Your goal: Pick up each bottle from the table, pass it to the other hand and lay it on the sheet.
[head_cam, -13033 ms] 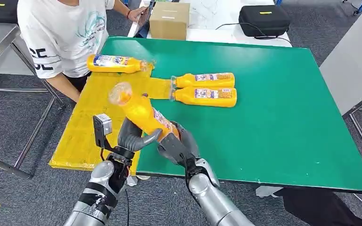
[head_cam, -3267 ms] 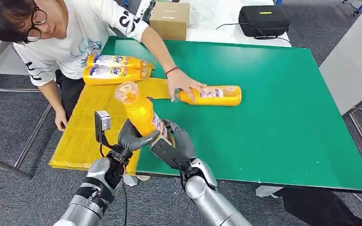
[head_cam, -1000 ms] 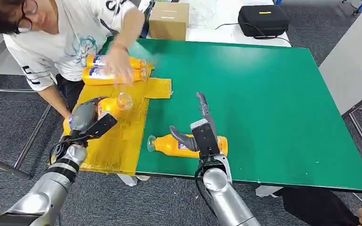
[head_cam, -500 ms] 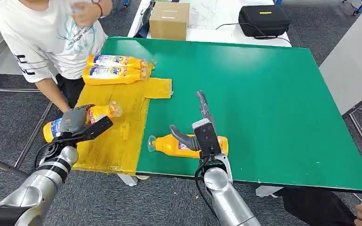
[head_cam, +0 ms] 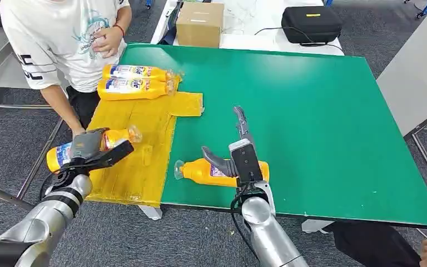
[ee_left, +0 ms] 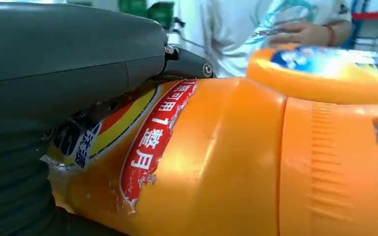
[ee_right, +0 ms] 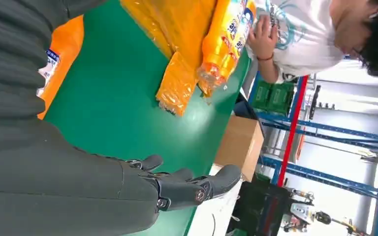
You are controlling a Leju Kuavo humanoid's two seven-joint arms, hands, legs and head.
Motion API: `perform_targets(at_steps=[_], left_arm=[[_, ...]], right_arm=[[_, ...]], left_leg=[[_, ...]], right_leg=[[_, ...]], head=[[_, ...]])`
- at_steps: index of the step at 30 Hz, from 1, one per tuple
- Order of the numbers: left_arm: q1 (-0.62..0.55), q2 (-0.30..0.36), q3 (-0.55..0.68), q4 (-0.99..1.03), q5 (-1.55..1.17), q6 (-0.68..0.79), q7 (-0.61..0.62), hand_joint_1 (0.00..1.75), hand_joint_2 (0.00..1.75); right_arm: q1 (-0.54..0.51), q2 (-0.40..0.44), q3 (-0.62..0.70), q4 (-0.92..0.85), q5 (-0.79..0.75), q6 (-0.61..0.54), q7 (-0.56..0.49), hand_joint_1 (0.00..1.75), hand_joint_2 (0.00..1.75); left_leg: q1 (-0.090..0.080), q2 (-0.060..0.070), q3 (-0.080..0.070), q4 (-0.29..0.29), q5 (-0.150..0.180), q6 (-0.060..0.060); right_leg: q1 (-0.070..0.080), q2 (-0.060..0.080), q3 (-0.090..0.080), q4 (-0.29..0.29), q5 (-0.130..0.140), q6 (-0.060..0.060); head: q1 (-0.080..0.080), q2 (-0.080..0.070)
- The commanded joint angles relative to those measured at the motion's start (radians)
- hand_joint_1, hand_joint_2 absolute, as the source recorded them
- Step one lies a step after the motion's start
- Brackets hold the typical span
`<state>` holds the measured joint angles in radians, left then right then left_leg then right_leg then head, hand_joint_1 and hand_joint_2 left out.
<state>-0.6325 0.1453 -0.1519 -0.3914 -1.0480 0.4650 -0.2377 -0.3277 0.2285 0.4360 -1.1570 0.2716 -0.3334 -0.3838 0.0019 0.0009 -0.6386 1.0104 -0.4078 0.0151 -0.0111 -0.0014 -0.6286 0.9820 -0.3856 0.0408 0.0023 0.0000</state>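
Observation:
My left hand grips an orange bottle that lies sideways at the left edge of the yellow sheet. Its cap end is over the sheet and its base juts past the edge. Close up, that bottle fills my left hand. A second orange bottle lies on the green table near the front edge. My right hand hovers over it with fingers stretched apart, holding nothing. In the right wrist view the right hand is beside this bottle. Two more bottles lie side by side at the sheet's far end.
A person in a white shirt stands at the table's far left corner, close to the sheet. A cardboard box and a black case sit on the surface beyond the table. A grey table stands to the right.
My left hand has carried its bottle well down and outward to the sheet's left edge. The person's hand has dropped to the chest. My right hand has risen and opened.

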Motion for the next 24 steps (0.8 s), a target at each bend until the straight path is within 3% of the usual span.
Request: perform_targets(at_steps=[1,6,7,10,11,14,15,16,24], left_arm=[[-0.052,-0.010,-0.203,0.124,-0.166,-0.195,-0.034,1.75,1.75],[-0.081,-0.018,-0.230,0.127,-0.193,-0.262,-0.032,1.75,1.75],[-0.043,-0.025,-0.247,0.130,-0.208,-0.329,-0.034,1.75,1.75],[-0.005,-0.042,-0.251,0.140,-0.212,-0.290,-0.023,1.75,1.75],[-0.022,-0.042,-0.247,0.136,-0.214,-0.204,-0.005,1.75,1.75],[-0.097,-0.037,-0.244,0.125,-0.210,-0.270,0.000,1.75,1.75],[-0.094,-0.039,-0.241,0.117,-0.211,-0.253,0.008,0.79,1.75],[-0.088,-0.044,-0.234,0.114,-0.208,-0.221,0.012,0.00,1.75],[-0.075,-0.052,-0.206,0.115,-0.177,-0.213,-0.019,0.00,1.75]], right_arm=[[-0.058,-0.033,-0.001,0.042,-0.005,0.027,0.000,0.00,1.75],[-0.065,-0.035,0.007,0.054,-0.006,0.052,0.004,0.00,1.75],[-0.034,-0.035,-0.001,0.087,-0.015,0.074,0.054,0.00,1.75],[-0.016,-0.033,-0.002,0.144,-0.018,0.059,-0.016,0.00,1.75],[-0.038,-0.032,0.006,0.143,-0.009,0.037,-0.090,0.00,1.75],[-0.079,-0.030,0.015,0.062,0.001,0.056,0.014,0.00,1.75],[-0.078,-0.030,0.014,0.053,0.005,0.061,0.024,0.00,1.75],[-0.076,-0.030,0.013,0.053,0.007,0.065,0.027,0.00,1.75],[-0.072,-0.032,0.013,0.073,0.011,0.061,0.020,0.00,1.75]], left_leg=[[0.000,-0.001,0.003,0.000,-0.001,0.000],[-0.001,-0.004,0.006,-0.001,-0.001,-0.001],[0.000,-0.003,0.009,-0.001,-0.002,-0.001],[-0.001,-0.003,0.014,-0.005,-0.002,-0.001],[-0.001,-0.003,0.014,-0.005,-0.002,0.000],[-0.001,-0.003,0.011,-0.001,-0.002,-0.001],[0.000,-0.003,0.009,0.000,-0.001,-0.001],[0.000,-0.004,0.010,0.001,-0.002,-0.001],[0.000,-0.004,0.011,-0.001,0.000,0.000]], right_leg=[[0.000,-0.001,0.004,0.000,-0.002,-0.001],[-0.001,-0.001,0.007,-0.001,-0.002,-0.001],[0.000,-0.001,0.010,-0.001,-0.002,-0.001],[-0.001,-0.001,0.014,-0.004,-0.002,-0.001],[-0.001,-0.001,0.015,-0.004,-0.002,-0.001],[-0.001,-0.001,0.012,0.000,-0.002,-0.001],[0.000,-0.002,0.010,0.001,-0.001,-0.001],[0.000,-0.002,0.012,0.001,-0.002,-0.002],[0.000,-0.002,0.012,-0.001,-0.001,-0.001]], head=[[0.000,0.000],[0.000,0.000],[0.000,0.000],[0.000,0.000],[0.000,0.000],[0.000,0.000],[0.000,0.000],[0.000,0.000],[0.000,0.000]])
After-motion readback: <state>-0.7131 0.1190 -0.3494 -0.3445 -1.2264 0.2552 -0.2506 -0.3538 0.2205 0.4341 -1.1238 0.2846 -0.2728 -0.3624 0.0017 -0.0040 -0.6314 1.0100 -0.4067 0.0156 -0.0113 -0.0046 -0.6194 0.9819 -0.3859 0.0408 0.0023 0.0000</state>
